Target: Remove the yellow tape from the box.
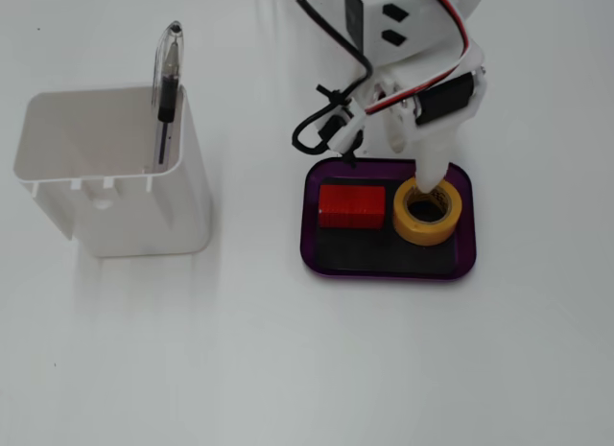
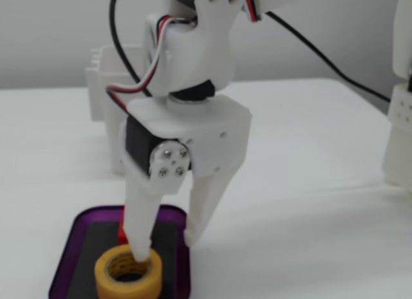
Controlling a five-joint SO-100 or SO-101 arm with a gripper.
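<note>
above the yellow tape (image 2: 128, 272) in the box (image 2: 71, 247), the part-open fingers (image 2: 140, 238) hover.

The white table (image 1: 288, 369) carries two things directly. Just below the gripper (image 1: 429, 182), touching the surface, lies the box (image 1: 389, 273) — a shallow tray with a glossy purple rim and black bottom (its near edge is cut off in the lower fixed view). Well to the left of the gripper in the top-down fixed view stands a taller white plastic container (image 1: 144, 211), open-topped; in the other fixed view it sits behind the gripper, mostly hidden by the arm. At the right edge of that view, a white upright piece (image 2: 400, 119) rests on the table — too cropped to identify.
</note>
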